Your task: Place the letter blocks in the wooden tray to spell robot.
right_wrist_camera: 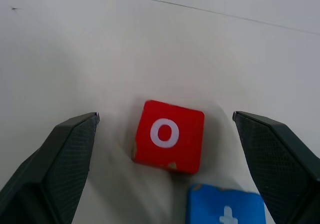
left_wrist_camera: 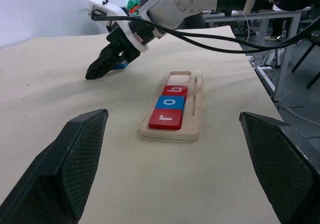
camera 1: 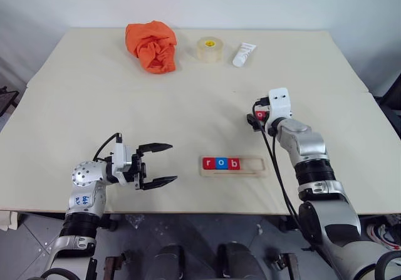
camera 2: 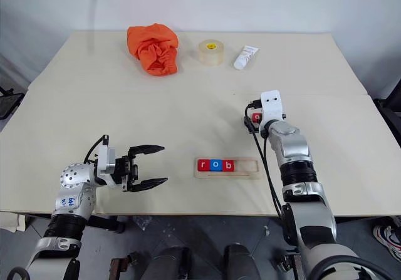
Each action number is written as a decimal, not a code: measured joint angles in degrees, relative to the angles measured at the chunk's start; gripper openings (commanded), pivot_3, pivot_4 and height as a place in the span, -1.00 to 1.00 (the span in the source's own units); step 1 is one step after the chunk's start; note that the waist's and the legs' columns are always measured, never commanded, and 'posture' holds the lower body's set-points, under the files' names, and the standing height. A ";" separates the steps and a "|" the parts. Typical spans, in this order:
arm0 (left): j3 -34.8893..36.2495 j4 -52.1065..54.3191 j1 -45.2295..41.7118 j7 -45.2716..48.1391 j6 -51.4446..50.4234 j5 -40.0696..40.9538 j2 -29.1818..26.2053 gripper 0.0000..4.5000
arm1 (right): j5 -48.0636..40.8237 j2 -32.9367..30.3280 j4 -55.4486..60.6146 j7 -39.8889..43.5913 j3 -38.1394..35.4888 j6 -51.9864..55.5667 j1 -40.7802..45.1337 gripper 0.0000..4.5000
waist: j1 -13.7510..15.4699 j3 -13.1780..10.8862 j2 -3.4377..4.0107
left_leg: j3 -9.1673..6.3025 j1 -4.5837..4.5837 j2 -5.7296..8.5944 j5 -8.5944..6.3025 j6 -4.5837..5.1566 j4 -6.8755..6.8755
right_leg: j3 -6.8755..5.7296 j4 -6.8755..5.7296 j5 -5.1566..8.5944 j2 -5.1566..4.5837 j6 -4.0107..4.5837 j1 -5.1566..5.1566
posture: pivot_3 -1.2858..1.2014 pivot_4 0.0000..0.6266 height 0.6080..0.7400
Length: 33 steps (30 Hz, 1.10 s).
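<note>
A: We see the wooden tray (camera 1: 233, 166) lying flat on the table (camera 1: 94, 92), near its front edge; three letter blocks sit side by side at its left end: a red r (camera 1: 208, 163), a blue o (camera 1: 221, 163) and a red b (camera 1: 234, 163); the right part of the tray is bare wood.

B: And the other two blocks? We find them farther back and to the right, under the right gripper (right_wrist_camera: 165, 129); the red o (right_wrist_camera: 169, 136) lies flat on the table between its spread fingers (right_wrist_camera: 55, 164), touching neither; the blue t (right_wrist_camera: 225, 210) lies just beside it, nearer the wrist, a corner almost meeting the red block.

A: So we call those fingers wide apart with nothing in them; from the left wrist we see them sloping down toward the tabletop.

B: The left gripper (camera 1: 160, 164) hangs above the front left of the table, pointing sideways toward the tray and well apart from it; its fingers (camera 1: 155, 147) are spread wide too, and hold nothing.

A: Along the far edge we note an orange cloth (camera 1: 151, 46), a roll of tape (camera 1: 209, 49) and a small white tube (camera 1: 244, 54); all are well apart from the tray.
</note>
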<state>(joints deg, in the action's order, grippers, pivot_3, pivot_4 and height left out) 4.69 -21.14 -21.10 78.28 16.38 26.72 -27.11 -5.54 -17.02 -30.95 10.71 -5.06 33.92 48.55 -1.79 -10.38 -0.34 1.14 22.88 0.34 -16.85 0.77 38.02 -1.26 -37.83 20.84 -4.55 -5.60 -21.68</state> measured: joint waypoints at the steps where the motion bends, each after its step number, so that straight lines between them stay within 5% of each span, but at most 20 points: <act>1: 0.00 0.00 0.00 -0.03 0.02 0.00 0.01 1.00 | -0.13 0.22 0.80 -0.48 -0.24 0.75 -0.28 0.99 | 0.01 0.00 0.00 | 0.00 0.00 0.00 0.00 0.00 0.00 | 0.00 0.00 0.00 0.00 0.00 0.00 | 0.03 -0.52 1.00; 14: 0.00 0.00 0.00 -0.17 0.28 0.01 0.02 1.00 | -0.23 1.77 3.92 -2.70 -0.58 2.52 -1.68 0.99 | -0.03 0.01 0.00 | 0.00 -0.01 0.00 0.00 0.01 -0.01 | 0.01 0.00 0.00 0.00 0.00 0.00 | 0.03 -0.52 1.00; 17: 0.00 -0.01 0.00 -0.16 0.39 0.00 0.02 1.00 | -0.23 1.88 3.92 -2.36 -0.38 2.40 -1.65 0.74 | -0.03 0.01 0.00 | 0.00 -0.01 0.00 -0.01 0.01 -0.02 | 0.01 -0.01 0.00 0.00 0.00 0.00 | 0.03 -0.52 1.00; 24: 0.00 -0.07 -0.01 -0.16 0.63 0.00 0.02 1.00 | -0.35 2.94 3.53 -2.72 -0.27 3.75 -0.49 -0.30 | 0.02 0.00 0.00 | -0.01 -0.01 0.00 -0.01 0.01 -0.02 | 0.01 -0.01 0.00 0.00 0.00 0.00 | 0.03 -0.52 1.00; 33: 0.00 -0.07 -0.01 -0.16 0.89 0.00 0.03 1.00 | -0.56 2.48 3.27 -2.30 -0.52 4.76 0.35 -0.35 | -0.07 0.00 0.00 | 0.00 0.01 0.00 -0.01 0.02 -0.04 | 0.02 0.01 0.00 0.00 0.00 -0.03 | 0.03 -0.52 1.00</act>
<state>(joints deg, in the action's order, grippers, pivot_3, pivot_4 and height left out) 4.69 -21.21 -21.11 78.12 17.27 26.73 -27.08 -6.09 -14.54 -27.68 8.42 -5.58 38.68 48.89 -1.86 -10.37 -0.34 1.14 22.89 0.34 -16.85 0.78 37.98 -1.24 -37.83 20.84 -4.55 -5.60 -21.71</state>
